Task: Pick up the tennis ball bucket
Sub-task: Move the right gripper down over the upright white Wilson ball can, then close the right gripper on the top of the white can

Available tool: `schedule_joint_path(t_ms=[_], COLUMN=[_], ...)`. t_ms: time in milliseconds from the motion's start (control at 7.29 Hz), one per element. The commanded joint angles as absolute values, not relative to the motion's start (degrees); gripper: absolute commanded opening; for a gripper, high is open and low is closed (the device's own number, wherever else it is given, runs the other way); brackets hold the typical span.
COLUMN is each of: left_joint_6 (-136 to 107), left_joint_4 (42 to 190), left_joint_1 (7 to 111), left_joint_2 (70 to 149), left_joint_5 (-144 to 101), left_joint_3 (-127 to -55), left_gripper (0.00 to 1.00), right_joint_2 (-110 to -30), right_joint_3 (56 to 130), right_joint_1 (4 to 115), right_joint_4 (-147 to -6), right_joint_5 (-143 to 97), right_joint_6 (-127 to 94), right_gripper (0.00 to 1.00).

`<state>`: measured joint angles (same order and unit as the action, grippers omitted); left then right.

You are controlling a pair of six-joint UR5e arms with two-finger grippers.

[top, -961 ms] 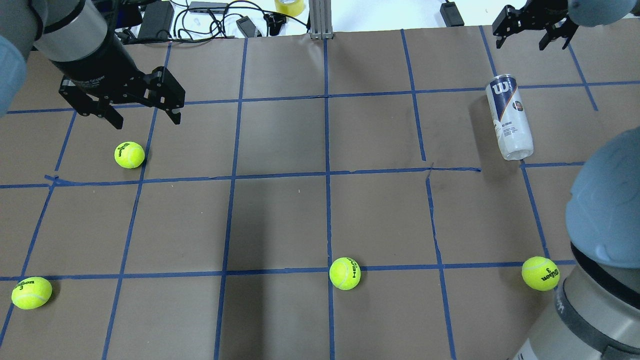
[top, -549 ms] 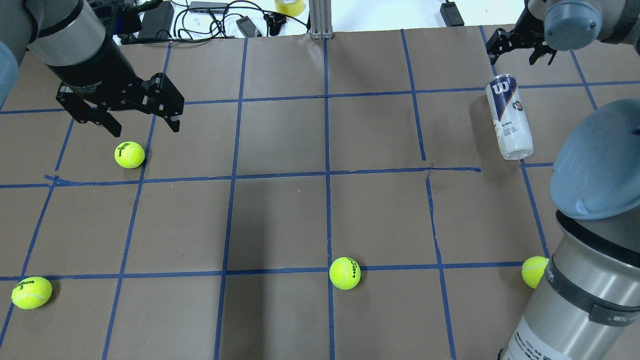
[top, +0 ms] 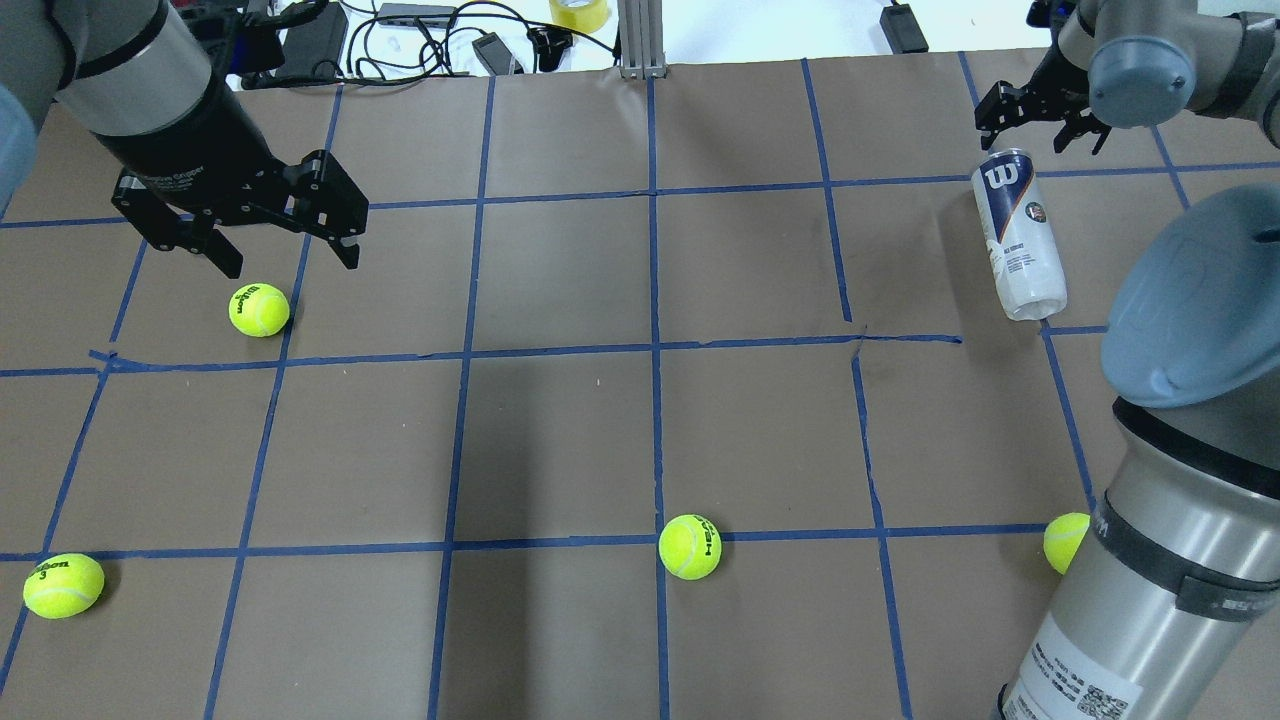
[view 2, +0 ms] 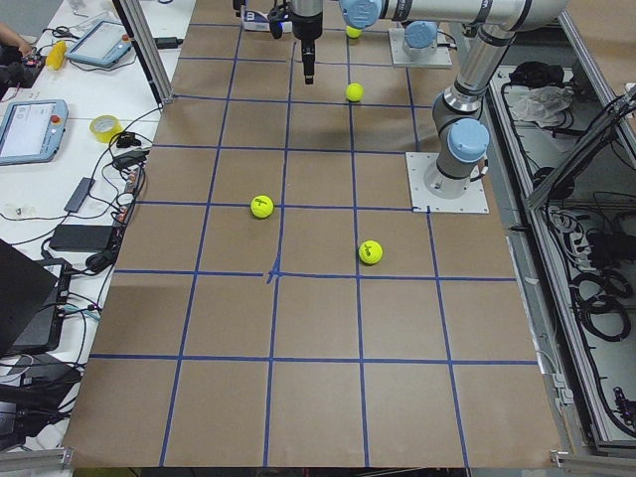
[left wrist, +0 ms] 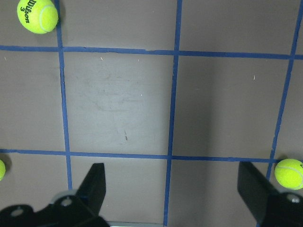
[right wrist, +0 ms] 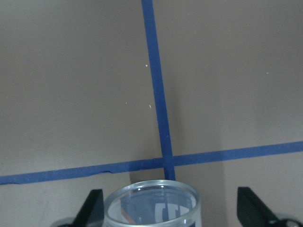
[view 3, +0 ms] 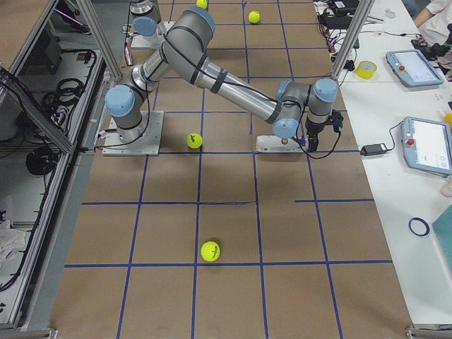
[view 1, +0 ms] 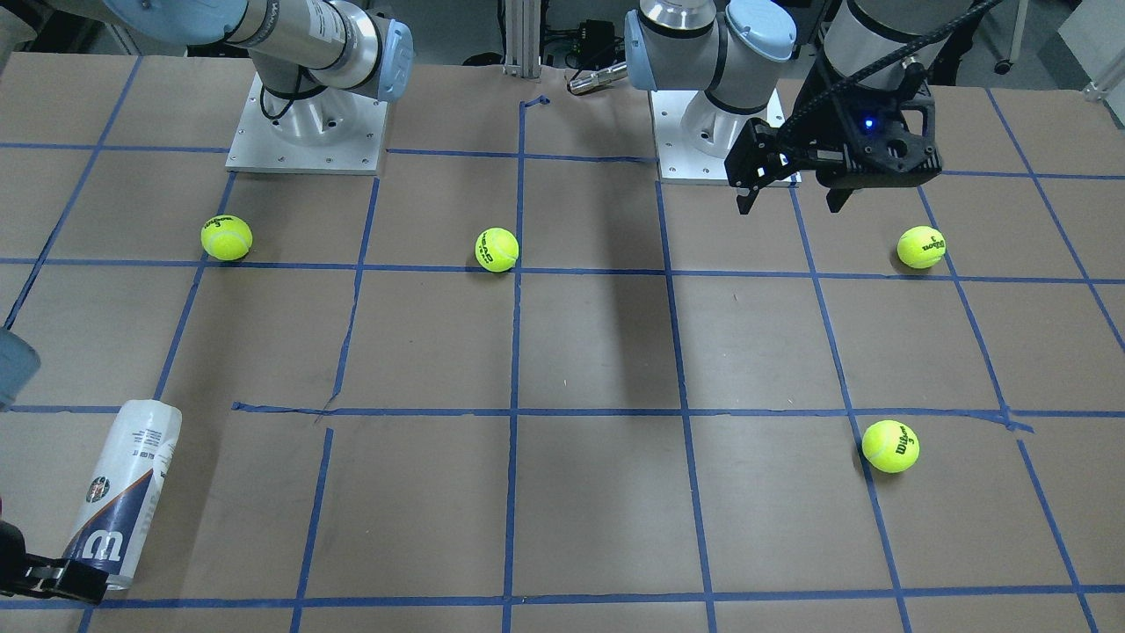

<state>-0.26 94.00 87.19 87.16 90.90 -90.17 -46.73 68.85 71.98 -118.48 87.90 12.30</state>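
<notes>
The tennis ball bucket (top: pixel 1018 235) lies on its side at the table's far right, silver rim pointing away from me; it also shows in the front-facing view (view 1: pixel 123 492). My right gripper (top: pixel 1040 125) is open and empty at the rim end. In the right wrist view the rim (right wrist: pixel 152 205) sits low between the two spread fingertips (right wrist: pixel 92 208), with no contact that I can see. My left gripper (top: pixel 280 240) is open and empty, hanging just beyond a tennis ball (top: pixel 259 309) at the far left.
Other tennis balls lie at the near left (top: pixel 63 585), near middle (top: pixel 690 546) and near right (top: pixel 1065 540), the last half hidden by my right arm. Cables, adapters and a tape roll (top: pixel 578 12) line the far table edge.
My right gripper has moved closer to the bucket's rim end, and the right arm's elbow has swung in over the near right ball. The left gripper has barely shifted.
</notes>
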Motion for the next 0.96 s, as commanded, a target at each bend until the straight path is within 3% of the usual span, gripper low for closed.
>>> schedule_joint_path(t_ms=[0,686,824], left_joint_6=[-0.26,-0.26,-0.26], left_joint_4=[94.22,95.00,95.10], left_joint_1=[87.19,87.19,87.19], left_joint_2=[87.10,86.93,86.92], left_joint_5=[90.88,91.05,91.05], left_joint_3=[-90.18,-90.44,-90.53], left_gripper=[1.00,1.00,1.00], right_joint_2=[-46.41,-46.41,-46.41], right_joint_3=[69.08,73.83,73.83], right_joint_1=[71.90,71.89,71.89], right_joint_4=[-118.56,-120.67,-123.37], right_joint_5=[85.62,86.22,85.70], right_joint_6=[17.90,17.40,17.84], right_gripper=[0.99,0.99,0.90])
